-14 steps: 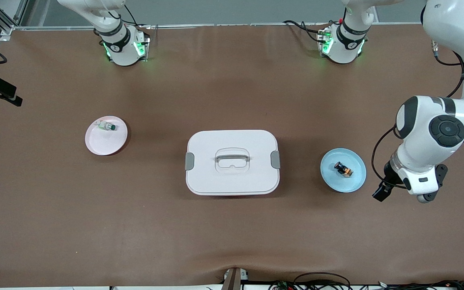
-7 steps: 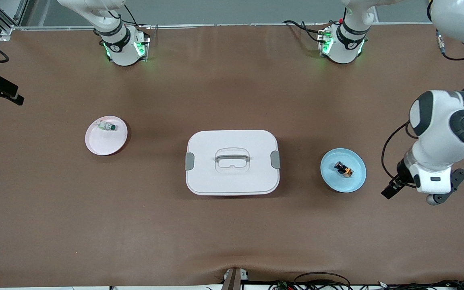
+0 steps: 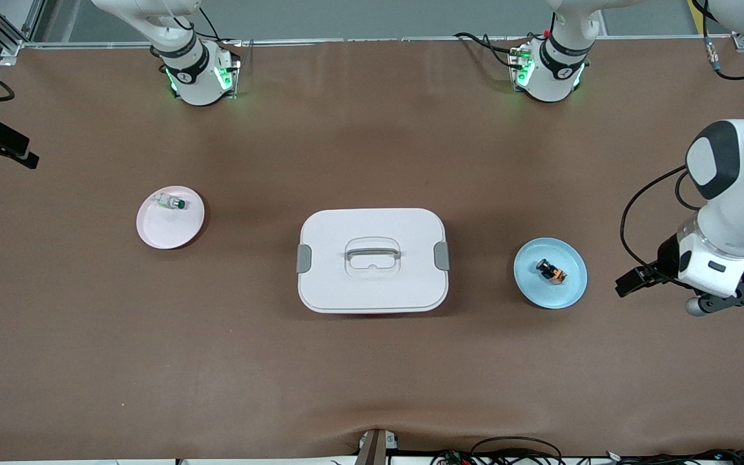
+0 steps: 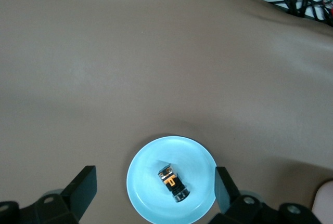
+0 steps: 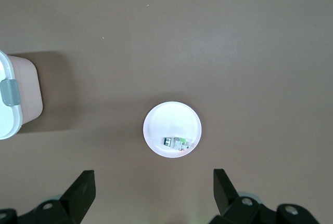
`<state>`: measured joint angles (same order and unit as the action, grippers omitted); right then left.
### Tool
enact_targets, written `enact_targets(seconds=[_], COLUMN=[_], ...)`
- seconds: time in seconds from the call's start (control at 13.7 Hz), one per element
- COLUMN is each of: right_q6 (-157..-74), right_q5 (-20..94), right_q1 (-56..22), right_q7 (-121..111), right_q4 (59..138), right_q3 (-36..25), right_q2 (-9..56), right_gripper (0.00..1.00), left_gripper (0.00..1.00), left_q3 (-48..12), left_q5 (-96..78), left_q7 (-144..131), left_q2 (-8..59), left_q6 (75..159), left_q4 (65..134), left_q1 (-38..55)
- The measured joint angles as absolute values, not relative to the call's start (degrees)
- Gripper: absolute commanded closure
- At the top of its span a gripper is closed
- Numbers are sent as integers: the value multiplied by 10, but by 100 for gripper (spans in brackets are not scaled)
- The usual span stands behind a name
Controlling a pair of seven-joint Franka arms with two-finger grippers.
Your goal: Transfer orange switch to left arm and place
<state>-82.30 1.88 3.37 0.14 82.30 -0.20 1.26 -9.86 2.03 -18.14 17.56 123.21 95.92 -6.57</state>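
Note:
The orange switch lies on its side on a small blue plate, toward the left arm's end of the table. The large white box stands in the middle of the table. My left gripper hangs high above the table, beside the blue plate and toward that end of the table. In the left wrist view it is open, with the plate and the switch far below between its fingers. My right gripper is open and empty, high above bare table.
A pink plate with a clear green-capped part sits toward the right arm's end; the right wrist view shows this plate and a corner of the box. Cables lie along the table's near edge.
My left arm has swung outward, away from the blue plate toward its end of the table, gripper still open. The switch, plates and box have not moved.

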Motion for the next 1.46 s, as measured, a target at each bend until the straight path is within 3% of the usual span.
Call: enact_targets(seconds=[0.59,1.46], right_q6=[-823,-823], right_q5=[19,19], right_q1=[34,33], right_q7=[2,2], right_q4=[823,823], right_q3=[-2,0], right_q2=[13,13], right_gripper=[0,0], left_gripper=[0,0], left_q3=[-96,-100], left_q5=[17,17], left_q7=[-41,-9], left_q2=[111,27], left_q6=[1222,1088], left_q4=[963,946], left_q1=[-70,-92])
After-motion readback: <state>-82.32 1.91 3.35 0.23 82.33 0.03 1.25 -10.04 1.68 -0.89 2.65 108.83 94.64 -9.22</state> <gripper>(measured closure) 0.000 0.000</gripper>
